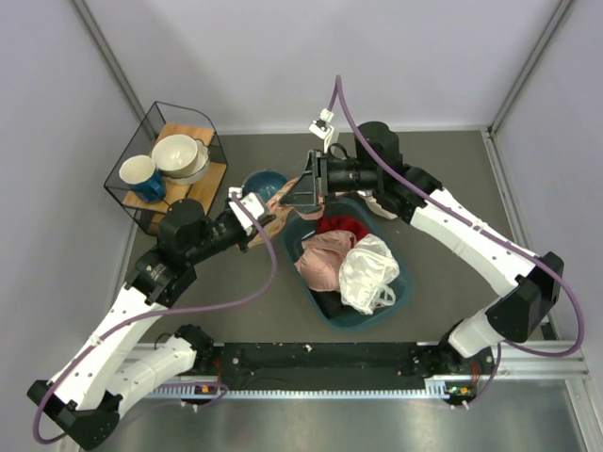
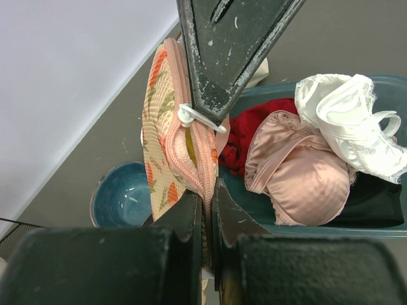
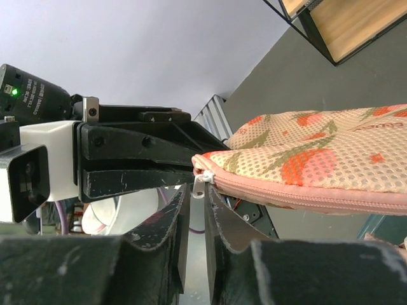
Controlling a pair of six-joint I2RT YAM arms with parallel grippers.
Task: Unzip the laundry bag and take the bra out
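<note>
Only a sliver of bra inside the laundry bag.

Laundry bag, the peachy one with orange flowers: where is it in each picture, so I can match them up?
Top external: the laundry bag is mid-picture, strung between the two arms' tips.
Left wrist: the laundry bag stands on edge left of centre, zip towards the camera.
Right wrist: the laundry bag lies flat across the right half.
Shared landmark: the left arm's fingers, pinching the bag's end in every view.

The laundry bag beside the basin
</note>
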